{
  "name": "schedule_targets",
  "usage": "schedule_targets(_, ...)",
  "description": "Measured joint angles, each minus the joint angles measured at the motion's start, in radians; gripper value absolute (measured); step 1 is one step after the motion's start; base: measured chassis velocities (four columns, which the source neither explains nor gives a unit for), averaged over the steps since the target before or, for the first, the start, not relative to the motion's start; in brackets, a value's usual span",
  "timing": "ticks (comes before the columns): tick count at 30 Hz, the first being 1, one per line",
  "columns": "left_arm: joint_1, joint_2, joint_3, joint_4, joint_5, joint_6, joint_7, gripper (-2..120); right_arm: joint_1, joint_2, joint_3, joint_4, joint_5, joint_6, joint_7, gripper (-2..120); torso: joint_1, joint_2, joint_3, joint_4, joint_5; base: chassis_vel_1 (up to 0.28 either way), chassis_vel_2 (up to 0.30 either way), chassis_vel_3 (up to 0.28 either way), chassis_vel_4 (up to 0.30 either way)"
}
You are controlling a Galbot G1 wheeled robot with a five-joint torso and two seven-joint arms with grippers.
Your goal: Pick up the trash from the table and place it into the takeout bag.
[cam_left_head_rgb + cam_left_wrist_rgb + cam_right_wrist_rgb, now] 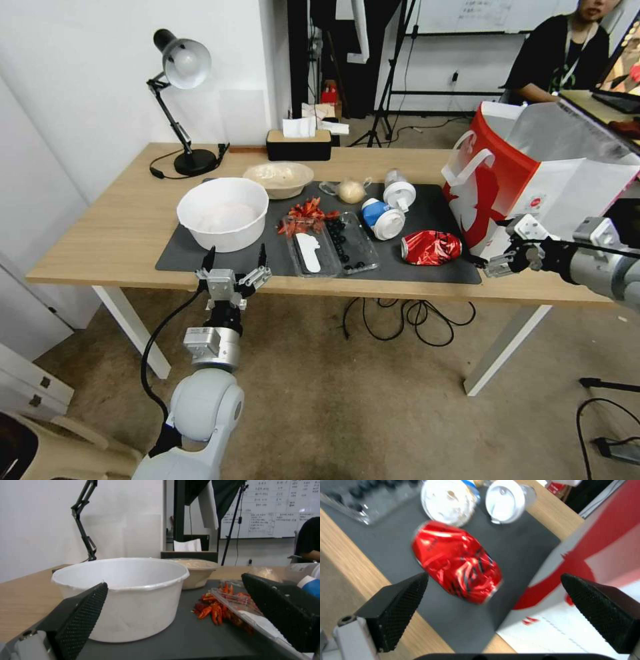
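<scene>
Left arm: rounded white shell, silver wrist cylinder, looping black cable.
Left claw (235,260): silver-grey block, 2 black textured fingers (80,620).
Right claw (481,261): grey metal, black joints, black textured pads (400,607).

Table (120,227): long, light wood, white legs; dark grey mat (433,220) along its near middle
Far edge: black lamp (183,113) at left; tissue box (299,143) near centre
Right end: red-and-white paper bag (513,180)
On the mat: white bowl (223,213) left; beige bowl (279,179); berry tray (333,243); two cups (387,213); red can (431,247) right
</scene>
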Motion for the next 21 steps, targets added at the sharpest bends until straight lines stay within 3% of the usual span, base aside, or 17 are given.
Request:
schedule_targets(4, 0.011, 0.002, -0.002, -0.001, 0.007, 0.0, 0.0, 100, 0.081, 0.045, -0.116, 0.006, 0.026, 0.017, 0.017, 100, 0.0, 0.0, 0.0, -0.0001, 0.0002, 0.0, 0.0, 0.0, 0.0)
schedule_targets(7, 0.017, 0.004, -0.007, -0.001, 0.01, -0.001, 0.001, 100, 0.134, 0.091, -0.198, 0.039, 0.125, 0.002, 0.102, 100, 0.0, 0.0, 0.0, 0.0002, 0.0004, 0.0, 0.0, 0.0, 0.0)
schedule_targets(9, 0.023, 0.01, -0.011, -0.003, 0.012, -0.003, 0.002, 100, 0.144, 0.133, -0.233, 0.088, 0.249, -0.027, 0.224, 100, 0.0, 0.0, 0.0, 0.0003, 0.0003, 0.0, 0.0, 0.0, 0.0)
schedule_targets(11, 0.028, 0.018, -0.014, -0.004, 0.014, -0.006, 0.005, 100, 0.129, 0.174, -0.236, 0.148, 0.381, -0.051, 0.355, 100, 0.0, 0.0, 0.0, 0.0, -0.0002, 0.0, 0.0, 0.0, 0.0)
schedule_targets(12, 0.028, 0.018, -0.014, -0.004, 0.014, -0.006, 0.005, 100, 0.129, 0.174, -0.236, 0.148, 0.381, -0.051, 0.355, 100, 0.0, 0.0, 0.0, 0.0, -0.0002, 0.0, 0.0, 0.0, 0.0)
schedule_targets(14, 0.03, 0.024, -0.015, -0.004, 0.02, -0.009, 0.01, 100, 0.126, 0.227, -0.236, 0.194, 0.533, -0.08, 0.517, 100, 0.0, 0.0, 0.0, -0.0001, 0.0, 0.0, 0.0, 0.0, 0.0)
schedule_targets(21, 0.022, 0.023, -0.006, -0.005, 0.028, -0.007, 0.013, 100, 0.143, 0.265, -0.208, 0.167, 0.586, -0.094, 0.586, 100, 0.0, 0.0, 0.0, -0.0001, 0.0002, 0.0, 0.0, 0.0, 0.0)
